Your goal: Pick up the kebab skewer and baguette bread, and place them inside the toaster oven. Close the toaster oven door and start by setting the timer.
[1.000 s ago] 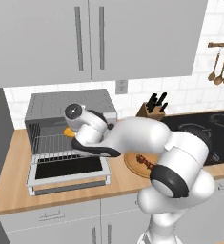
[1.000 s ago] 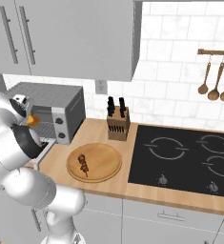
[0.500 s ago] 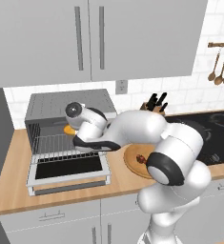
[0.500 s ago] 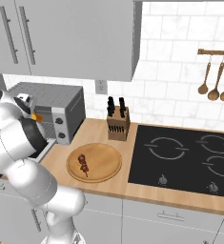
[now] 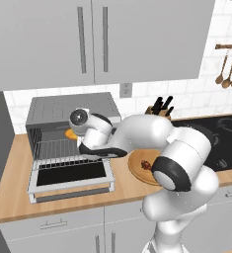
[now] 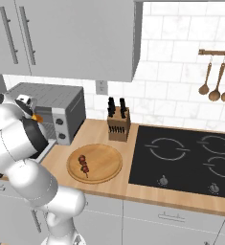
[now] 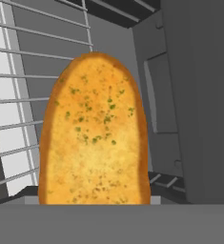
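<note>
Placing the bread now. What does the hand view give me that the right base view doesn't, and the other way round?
Hand view: the baguette bread up close, herb-flecked, with wire rack bars and the toaster oven inner wall behind it. Right base view: the kebab skewer lying on the wooden plate, the knife block, the oven's two knobs. Both: the baguette bread at the toaster oven's mouth.

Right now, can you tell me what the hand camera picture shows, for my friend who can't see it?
A golden-yellow piece of bread flecked with green herbs stands up close in the middle. Behind it are the thin wires of the rack and the grey inner wall of the toaster oven.
</note>
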{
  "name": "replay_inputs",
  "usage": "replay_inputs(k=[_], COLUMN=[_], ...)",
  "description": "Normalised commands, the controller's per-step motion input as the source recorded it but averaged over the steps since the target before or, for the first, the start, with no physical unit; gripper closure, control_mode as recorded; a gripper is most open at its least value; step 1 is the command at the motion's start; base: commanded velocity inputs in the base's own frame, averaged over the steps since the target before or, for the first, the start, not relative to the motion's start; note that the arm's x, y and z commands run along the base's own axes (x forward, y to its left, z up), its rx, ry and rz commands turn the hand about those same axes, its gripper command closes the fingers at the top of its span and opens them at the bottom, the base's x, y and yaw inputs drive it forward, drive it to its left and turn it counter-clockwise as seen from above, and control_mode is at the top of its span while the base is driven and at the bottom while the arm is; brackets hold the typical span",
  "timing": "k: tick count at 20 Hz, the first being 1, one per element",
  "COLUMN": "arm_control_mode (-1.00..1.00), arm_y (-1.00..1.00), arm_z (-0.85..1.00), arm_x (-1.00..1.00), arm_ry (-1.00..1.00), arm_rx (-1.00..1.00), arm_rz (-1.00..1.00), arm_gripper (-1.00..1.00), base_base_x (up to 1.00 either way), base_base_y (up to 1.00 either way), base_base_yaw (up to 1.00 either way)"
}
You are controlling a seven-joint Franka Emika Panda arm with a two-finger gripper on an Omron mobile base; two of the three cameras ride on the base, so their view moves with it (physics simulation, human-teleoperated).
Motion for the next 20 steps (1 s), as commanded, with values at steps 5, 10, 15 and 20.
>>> replay_inputs(k=[5, 10, 15, 20], arm_control_mode=[-1.00, -1.00, -1.00, -1.00], arm_y=[0.01, 0.00, 0.00, 0.00], arm_z=[-0.03, 0.00, 0.00, 0.08], arm_x=[0.02, 0.00, 0.01, -0.01], arm_ry=[0.02, 0.00, 0.00, 0.02], arm_rx=[0.00, 0.00, 0.00, 0.00], arm_rz=[0.00, 0.00, 0.00, 0.00], arm_gripper=[-1.00, -1.00, -1.00, -1.00], base_base_x=[0.00, 0.00, 0.00, 0.00], base_base_y=[0.00, 0.00, 0.00, 0.00], base_base_yaw=[0.00, 0.00, 0.00, 0.00])
